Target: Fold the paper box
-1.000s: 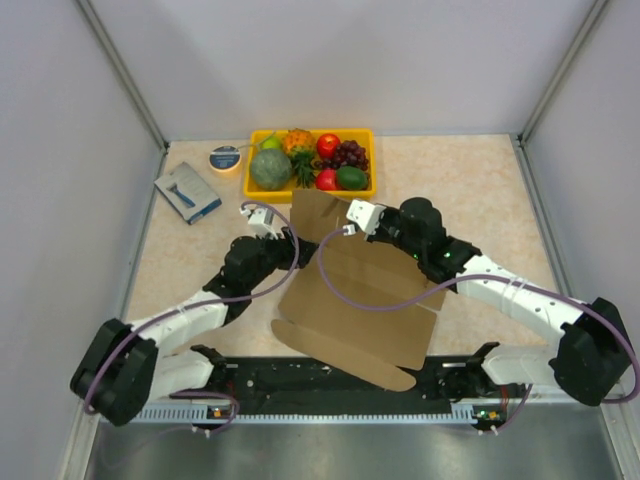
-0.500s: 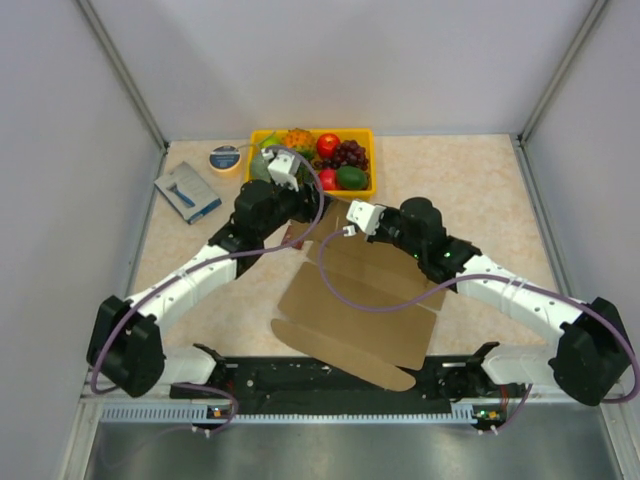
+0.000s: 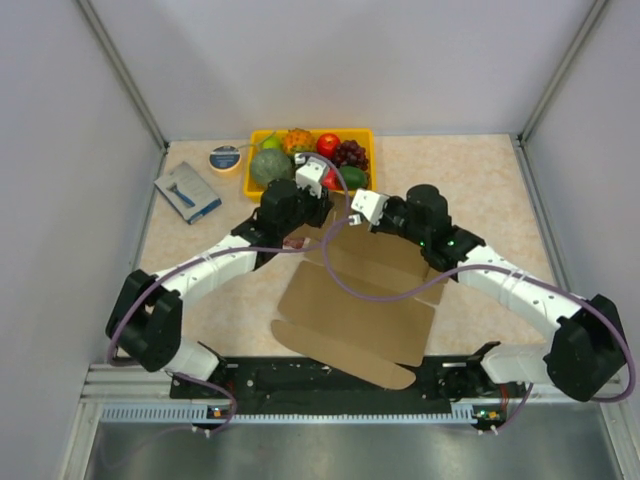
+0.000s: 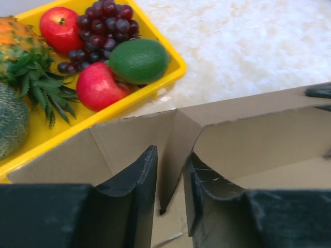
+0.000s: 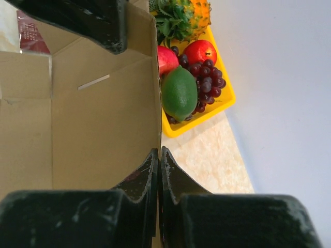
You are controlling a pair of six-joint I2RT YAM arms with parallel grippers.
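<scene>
The paper box [image 3: 355, 310] is a flat brown cardboard sheet in the middle of the table, its far flaps raised. My right gripper [image 3: 352, 214] is shut on the edge of a raised far flap. In the right wrist view its fingertips [image 5: 159, 150] pinch that upright wall [image 5: 98, 119]. My left gripper [image 3: 322, 200] is right beside it at the far edge. In the left wrist view its jaws [image 4: 171, 152] are open and straddle a folded corner flap [image 4: 178, 139] without squeezing it.
A yellow tray [image 3: 345, 131] of fruit stands just behind the box's far edge, close to both grippers; it also shows in the left wrist view [image 4: 170, 77]. A blue-and-grey packet [image 3: 188, 192] and a tape roll [image 3: 225, 158] lie at the far left.
My left arm swung from the sheet's left side up and right to the far edge, beside the right gripper. The right gripper kept its hold on the flap.
</scene>
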